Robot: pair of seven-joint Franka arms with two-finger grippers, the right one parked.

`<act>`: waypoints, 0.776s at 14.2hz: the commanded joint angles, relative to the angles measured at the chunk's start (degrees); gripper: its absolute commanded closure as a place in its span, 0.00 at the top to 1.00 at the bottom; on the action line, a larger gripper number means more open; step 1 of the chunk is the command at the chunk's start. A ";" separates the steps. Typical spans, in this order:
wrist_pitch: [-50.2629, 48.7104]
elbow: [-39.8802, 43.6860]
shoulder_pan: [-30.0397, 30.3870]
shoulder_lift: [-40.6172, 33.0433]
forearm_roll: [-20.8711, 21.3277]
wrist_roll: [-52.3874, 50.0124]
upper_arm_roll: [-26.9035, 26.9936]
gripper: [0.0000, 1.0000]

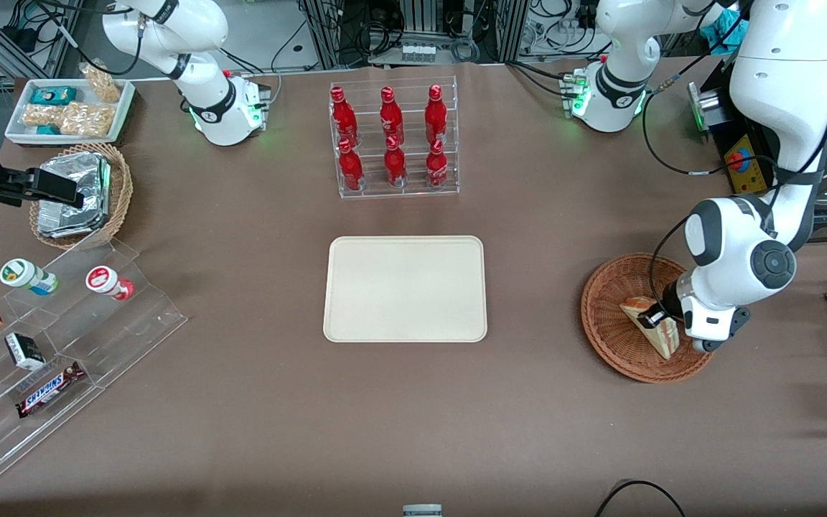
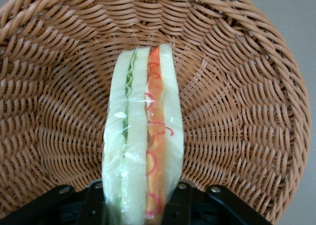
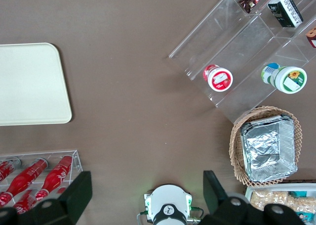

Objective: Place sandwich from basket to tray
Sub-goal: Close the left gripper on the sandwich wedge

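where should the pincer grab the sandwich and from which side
Pinch the sandwich across its two flat bread faces, coming from above: it stands on edge in the basket, filling layers facing up. The pincer is already at it, over the basket; the tray has nothing on it.

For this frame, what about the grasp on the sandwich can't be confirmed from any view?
- Front view: the gripper sits in the basket at the sandwich; the wrist body hides the fingertips.
- Left wrist view: the sandwich covers the gap between the fingers, so contact is unclear.
- Whether the sandwich is lifted off the wicker: not readable.
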 commanded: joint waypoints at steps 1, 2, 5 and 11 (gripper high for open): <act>0.23 1.16 -0.13 1.28 -0.32 -0.59 -0.18 0.16; 0.32 1.16 -0.21 1.45 -0.32 -0.59 -0.27 0.15; 0.23 1.43 -0.22 1.98 -0.14 -0.41 -0.27 0.15; -0.47 2.48 -0.56 1.98 0.12 0.38 -0.36 0.06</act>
